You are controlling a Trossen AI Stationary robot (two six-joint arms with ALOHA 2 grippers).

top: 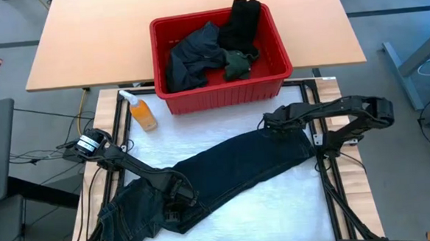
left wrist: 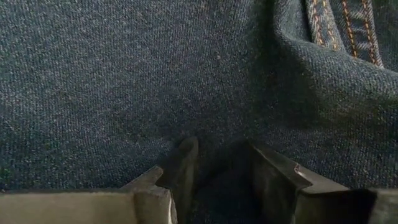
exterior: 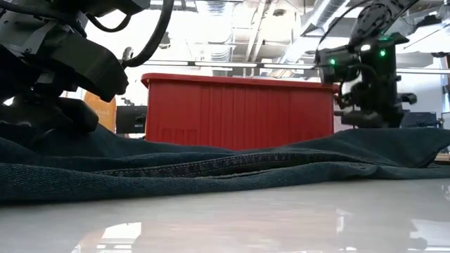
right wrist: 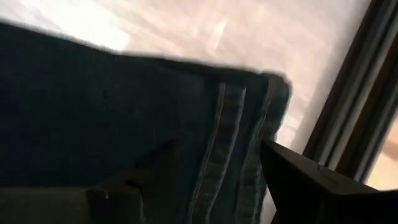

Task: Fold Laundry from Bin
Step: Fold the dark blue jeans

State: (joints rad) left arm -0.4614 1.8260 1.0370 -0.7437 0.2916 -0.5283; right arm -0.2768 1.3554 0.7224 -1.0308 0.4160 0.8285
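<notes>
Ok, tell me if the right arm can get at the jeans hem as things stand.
Probably yes: the right gripper hangs at the jeans hem with jaws open, the hem lying flat between them, nothing covering it.

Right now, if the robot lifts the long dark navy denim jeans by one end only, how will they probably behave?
The dark navy denim jeans would probably hang and fold, not stay flat: they already lie draped and wrinkled across the white table. They look thick, with heavy stitched seams, so likely rather heavy. The left gripper is part open at the denim, not pinching it; the cloth seems easy to grip, not slippery.
</notes>
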